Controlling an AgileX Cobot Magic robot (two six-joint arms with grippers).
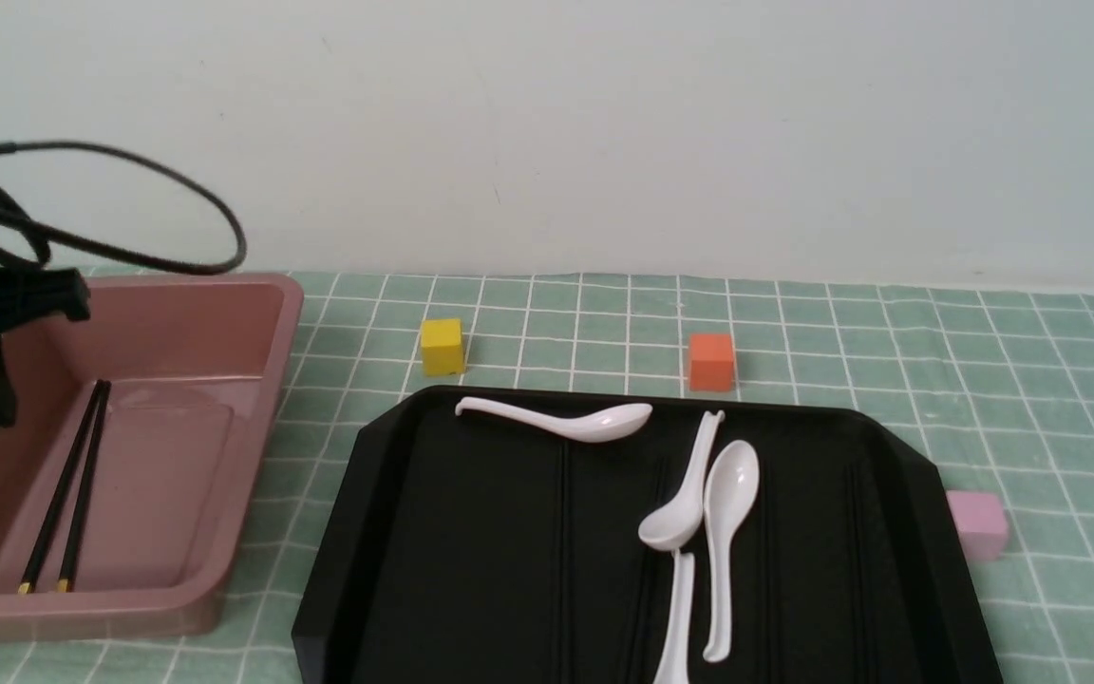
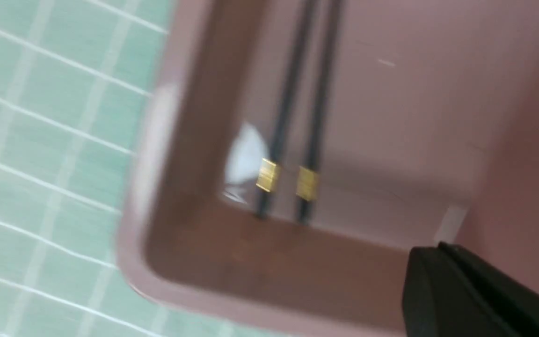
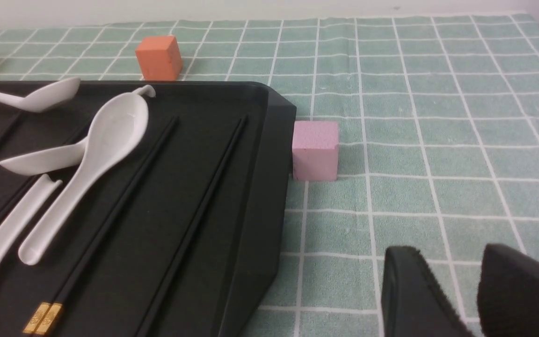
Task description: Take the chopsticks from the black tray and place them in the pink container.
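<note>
One pair of chopsticks (image 1: 84,494) lay inside the pink container (image 1: 262,418) — that part looked done. Right of the container, another gold-ended pair (image 3: 78,276) was in the black tray (image 3: 255,224), apparently left to move. My left gripper (image 2: 442,248) was fully closed over the container — nothing in it, clear of the sticks.

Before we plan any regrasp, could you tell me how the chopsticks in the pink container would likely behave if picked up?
The chopsticks look straight and slender, so they would probably stay stiff and feel light. Being so thin, they might roll or twist between fingertips. Lying close together on the floor of the pink container, one could nudge the other.
</note>
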